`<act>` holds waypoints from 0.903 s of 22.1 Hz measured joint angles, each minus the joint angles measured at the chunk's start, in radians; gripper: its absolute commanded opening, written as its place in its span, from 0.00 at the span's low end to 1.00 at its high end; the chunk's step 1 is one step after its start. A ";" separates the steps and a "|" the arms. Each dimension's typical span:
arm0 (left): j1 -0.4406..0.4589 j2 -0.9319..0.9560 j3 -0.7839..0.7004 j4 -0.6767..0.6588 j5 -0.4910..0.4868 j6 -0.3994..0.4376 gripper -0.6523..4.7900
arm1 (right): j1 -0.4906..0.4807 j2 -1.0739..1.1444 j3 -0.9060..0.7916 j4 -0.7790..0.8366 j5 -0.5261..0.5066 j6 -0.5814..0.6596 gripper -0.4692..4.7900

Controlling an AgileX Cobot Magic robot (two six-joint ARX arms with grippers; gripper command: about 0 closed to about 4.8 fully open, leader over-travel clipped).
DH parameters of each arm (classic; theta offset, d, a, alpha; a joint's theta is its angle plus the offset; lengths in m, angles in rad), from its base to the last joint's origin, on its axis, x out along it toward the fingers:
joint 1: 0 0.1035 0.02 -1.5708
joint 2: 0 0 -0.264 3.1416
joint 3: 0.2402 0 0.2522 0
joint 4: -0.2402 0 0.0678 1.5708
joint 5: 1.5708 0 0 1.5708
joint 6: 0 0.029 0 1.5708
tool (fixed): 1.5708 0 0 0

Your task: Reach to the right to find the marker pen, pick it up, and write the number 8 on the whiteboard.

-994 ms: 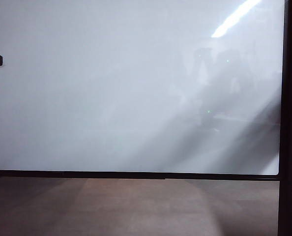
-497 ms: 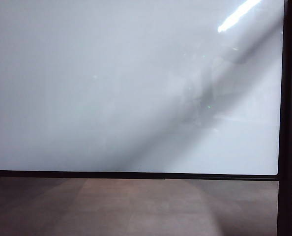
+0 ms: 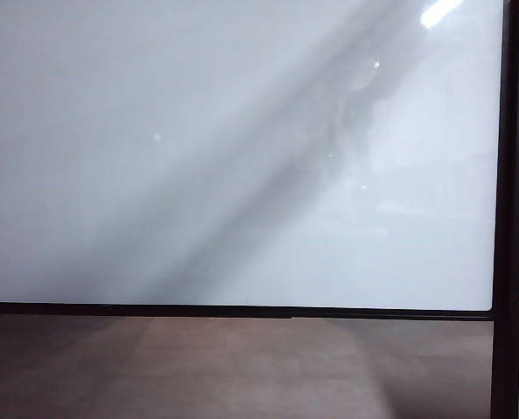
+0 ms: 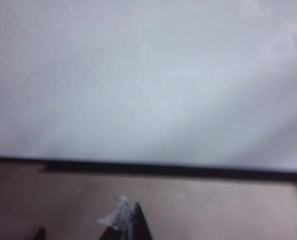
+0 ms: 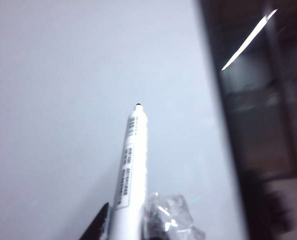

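Right wrist view: right gripper (image 5: 126, 227) clamps the pen (image 5: 131, 170), now swung toward the blank board (image 5: 63, 100); left gripper (image 4: 123, 222), blurred, jaw state unclear.

Arm's shadow, perhaps, higher across the whiteboard (image 3: 155, 131) than before.

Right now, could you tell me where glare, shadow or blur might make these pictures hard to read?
Exterior view: a bright ceiling-light streak glares at the top right of the large glossy white board, and a broad grey shadow band crosses it diagonally. Left wrist view: soft all over; the left tool is barely legible. Right wrist view: the white labelled marker pen in the right tool is fairly sharp, the dark frame smeared.
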 measured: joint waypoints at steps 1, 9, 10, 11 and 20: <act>0.000 0.000 0.000 -0.040 0.000 0.000 0.11 | 0.036 -0.019 -0.003 -0.036 -0.006 -0.001 0.08; -0.025 0.002 0.001 0.050 0.155 0.000 0.11 | 0.216 -0.132 -0.050 -0.168 0.081 -0.066 0.08; -0.034 0.002 0.010 0.106 0.208 0.000 0.11 | 0.222 -0.132 -0.051 -0.177 0.091 -0.068 0.08; -0.045 0.002 0.049 0.124 0.255 0.000 0.11 | 0.237 -0.127 -0.051 -0.195 0.106 -0.070 0.08; -0.060 0.087 0.440 0.071 0.270 0.000 0.11 | 0.389 0.065 -0.050 -0.068 0.167 -0.072 0.08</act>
